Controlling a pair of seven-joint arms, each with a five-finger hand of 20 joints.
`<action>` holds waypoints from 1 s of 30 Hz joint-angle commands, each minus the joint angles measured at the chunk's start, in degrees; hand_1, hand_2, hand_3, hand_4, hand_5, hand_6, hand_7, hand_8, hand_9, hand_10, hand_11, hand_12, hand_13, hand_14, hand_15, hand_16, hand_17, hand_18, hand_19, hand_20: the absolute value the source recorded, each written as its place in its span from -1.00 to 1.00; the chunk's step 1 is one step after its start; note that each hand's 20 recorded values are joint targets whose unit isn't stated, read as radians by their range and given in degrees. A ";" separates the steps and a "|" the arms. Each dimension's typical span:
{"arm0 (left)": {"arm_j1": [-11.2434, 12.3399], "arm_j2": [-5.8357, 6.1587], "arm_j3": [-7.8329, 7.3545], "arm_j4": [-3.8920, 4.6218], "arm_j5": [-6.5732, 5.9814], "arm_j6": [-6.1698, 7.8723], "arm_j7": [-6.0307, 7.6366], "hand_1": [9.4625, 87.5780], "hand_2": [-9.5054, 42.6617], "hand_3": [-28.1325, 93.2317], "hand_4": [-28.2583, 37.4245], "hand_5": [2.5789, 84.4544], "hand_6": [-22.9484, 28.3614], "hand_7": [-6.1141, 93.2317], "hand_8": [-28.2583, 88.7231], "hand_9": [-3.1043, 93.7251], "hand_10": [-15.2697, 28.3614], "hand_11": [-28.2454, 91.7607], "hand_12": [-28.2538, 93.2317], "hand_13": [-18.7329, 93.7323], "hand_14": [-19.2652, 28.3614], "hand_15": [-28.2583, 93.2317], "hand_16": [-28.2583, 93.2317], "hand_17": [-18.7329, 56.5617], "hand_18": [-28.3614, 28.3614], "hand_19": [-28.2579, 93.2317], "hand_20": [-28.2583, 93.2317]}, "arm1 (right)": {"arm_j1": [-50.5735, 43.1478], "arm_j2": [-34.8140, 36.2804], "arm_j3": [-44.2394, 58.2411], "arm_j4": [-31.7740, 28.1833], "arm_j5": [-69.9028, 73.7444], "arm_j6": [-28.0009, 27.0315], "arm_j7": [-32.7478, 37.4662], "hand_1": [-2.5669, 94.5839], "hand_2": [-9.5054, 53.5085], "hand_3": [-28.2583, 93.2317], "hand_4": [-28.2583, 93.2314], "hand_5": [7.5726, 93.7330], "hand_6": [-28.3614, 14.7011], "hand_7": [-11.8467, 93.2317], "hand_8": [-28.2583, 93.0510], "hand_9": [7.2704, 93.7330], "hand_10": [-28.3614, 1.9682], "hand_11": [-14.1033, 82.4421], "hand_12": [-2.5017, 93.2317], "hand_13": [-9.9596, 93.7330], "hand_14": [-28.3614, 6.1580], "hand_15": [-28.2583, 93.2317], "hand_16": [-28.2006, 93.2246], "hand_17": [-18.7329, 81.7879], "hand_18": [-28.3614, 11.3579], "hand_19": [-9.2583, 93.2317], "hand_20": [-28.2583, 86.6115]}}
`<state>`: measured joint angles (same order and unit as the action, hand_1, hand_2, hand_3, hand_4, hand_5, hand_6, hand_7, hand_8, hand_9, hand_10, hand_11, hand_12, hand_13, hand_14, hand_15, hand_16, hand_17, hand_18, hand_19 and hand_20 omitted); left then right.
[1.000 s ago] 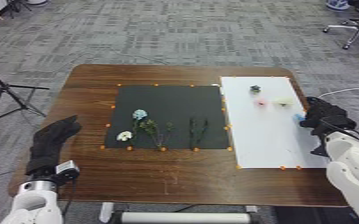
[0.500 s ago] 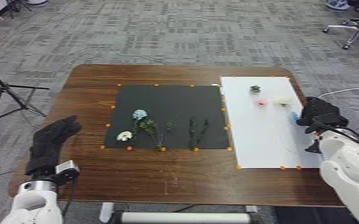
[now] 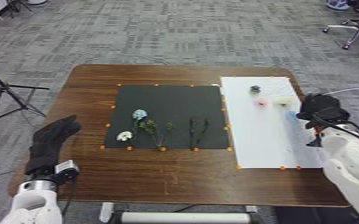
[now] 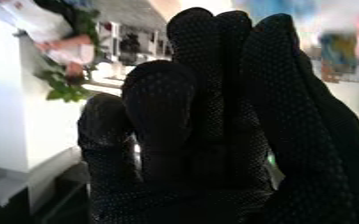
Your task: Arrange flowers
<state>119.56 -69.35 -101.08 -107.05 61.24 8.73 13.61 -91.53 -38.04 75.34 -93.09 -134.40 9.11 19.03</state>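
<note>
Right hand (image 3: 324, 108) noted at the right edge of the white sheet (image 3: 257, 135), just beside the pale-blue bloom (image 3: 291, 115); whether it is open, closed or clamped on a stem cannot be told. Left hand (image 3: 54, 136) found over the left side of the brown table (image 3: 162, 175), fingers relaxed and apart, nothing held. Main risk judged to be at the pale-blue bloom: it could be nudged askew or dragged if the sheet's edge is swept by the glove or sleeve. If a stem is caught in the glove fabric, the flower could be lifted or turned unintended. The pink bloom (image 3: 261, 102) and cream bloom (image 3: 284, 101) could be crushed should the reach be made too low, being set close together. On the black mat (image 3: 162, 95), the stems at left could be tangled if one is pulled without its neighbour being cleared. Appearance: blue flower (image 3: 140, 114) ruffled and full; white flower (image 3: 124, 136) compact, laid near the mat's lower-left corner; leafy sprigs (image 3: 150, 127) thin and branching; dark stems (image 3: 192, 132) slim, roughly parallel. A dark green rosette (image 3: 255, 89) is seen near the sheet's far end.
</note>
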 commanded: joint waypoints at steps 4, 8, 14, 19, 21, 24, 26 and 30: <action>-0.05 -0.19 -0.06 -0.08 -0.22 -0.65 -0.02 -0.53 -0.43 0.59 -0.98 0.29 -0.11 -0.53 -0.64 0.16 0.37 -0.12 -0.28 0.08 0.55 -0.13 -0.53 -0.27 0.41 -0.36 -0.22 | 4.17 0.47 -1.90 -2.57 2.08 -1.63 2.25 0.12 -1.00 0.45 -0.76 0.61 0.35 -0.36 -0.33 0.75 0.08 -0.28 -0.38 0.66 0.12 0.46 0.03 0.17 -0.67 0.83 0.51; -0.30 -0.09 -0.01 0.00 -0.09 -0.82 -0.06 -0.53 -0.43 0.60 -0.98 0.29 -0.11 -0.53 -0.65 0.16 0.37 -0.12 -0.28 0.08 0.55 -0.13 -0.53 -0.27 0.41 -0.36 -0.22 | 3.90 -0.52 -1.74 -2.47 1.70 -6.29 3.24 -0.18 -1.00 0.54 -0.75 0.43 0.28 -0.42 -0.61 0.57 -0.05 -0.28 -0.50 0.62 0.05 0.44 0.02 0.14 -0.72 0.80 0.53; -0.22 -0.11 -0.09 -0.01 -0.04 -1.10 -0.24 -0.53 -0.43 0.59 -0.99 0.29 -0.11 -0.53 -0.65 0.16 0.37 -0.12 -0.28 0.08 0.55 -0.13 -0.53 -0.27 0.41 -0.36 -0.22 | 2.69 -1.61 -1.15 -1.94 1.46 -10.15 5.20 -0.30 -1.00 0.53 -0.73 0.39 0.23 -0.45 -0.65 0.52 -0.10 -0.31 -0.51 0.63 0.03 0.44 0.01 0.14 -0.75 0.80 0.53; -0.43 -0.06 0.00 0.03 0.06 -1.09 -0.66 -0.53 -0.43 0.59 -0.98 0.29 -0.11 -0.53 -0.64 0.16 0.37 -0.12 -0.28 0.08 0.55 -0.13 -0.53 -0.27 0.41 -0.36 -0.22 | 2.12 -2.55 -1.46 -1.44 1.57 -13.52 5.89 -0.33 -1.00 0.51 -0.72 0.38 0.19 -0.48 -0.64 0.51 -0.16 -0.32 -0.51 0.65 0.05 0.45 0.01 0.16 -0.77 0.82 0.53; -0.40 -0.08 -0.04 -0.02 0.10 -1.02 -0.67 -0.53 -0.43 0.59 -0.99 0.29 -0.11 -0.53 -0.65 0.16 0.37 -0.12 -0.28 0.08 0.55 -0.13 -0.53 -0.27 0.41 -0.36 -0.22 | 2.20 -2.59 -2.20 -1.25 1.15 -13.65 5.80 -0.31 -1.00 0.50 -0.72 0.40 0.19 -0.48 -0.64 0.53 -0.16 -0.32 -0.50 0.67 0.08 0.45 0.01 0.18 -0.76 0.84 0.53; -0.75 0.05 0.02 0.07 0.12 -0.97 -0.75 -0.53 -0.43 0.59 -0.99 0.29 -0.11 -0.53 -0.65 0.16 0.37 -0.12 -0.28 0.08 0.55 -0.13 -0.53 -0.27 0.41 -0.36 -0.22 | 2.70 -2.69 -3.20 -1.06 0.72 -13.50 5.96 -0.22 -1.00 0.50 -0.73 0.44 0.20 -0.48 -0.64 0.58 -0.12 -0.30 -0.50 0.71 0.15 0.46 0.01 0.22 -0.74 0.87 0.51; -0.73 0.05 0.00 -0.01 0.17 -0.91 -0.87 -0.53 -0.43 0.59 -0.99 0.29 -0.11 -0.53 -0.64 0.16 0.37 -0.12 -0.28 0.08 0.55 -0.13 -0.53 -0.27 0.41 -0.36 -0.22 | 2.96 -2.51 -4.13 -0.91 0.40 -12.59 6.11 -0.12 -1.00 0.50 -0.74 0.47 0.22 -0.46 -0.64 0.61 -0.06 -0.28 -0.50 0.73 0.20 0.47 0.01 0.24 -0.72 0.89 0.50; -0.46 0.07 -0.07 -0.15 0.15 -0.91 -0.95 -0.53 -0.42 0.59 -0.99 0.29 -0.11 -0.53 -0.64 0.16 0.37 -0.12 -0.28 0.08 0.55 -0.13 -0.53 -0.27 0.41 -0.36 -0.22 | 3.84 -1.35 -5.80 -0.86 0.07 -8.85 5.02 0.14 -1.00 0.36 -0.74 0.52 0.21 -0.48 -0.35 0.68 0.10 -0.35 -0.36 0.77 0.28 0.47 0.02 0.28 -0.67 0.93 0.47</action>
<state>118.90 -69.26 -101.05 -106.99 61.29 8.36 13.26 -88.30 -40.33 72.29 -94.43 -133.07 -3.67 24.77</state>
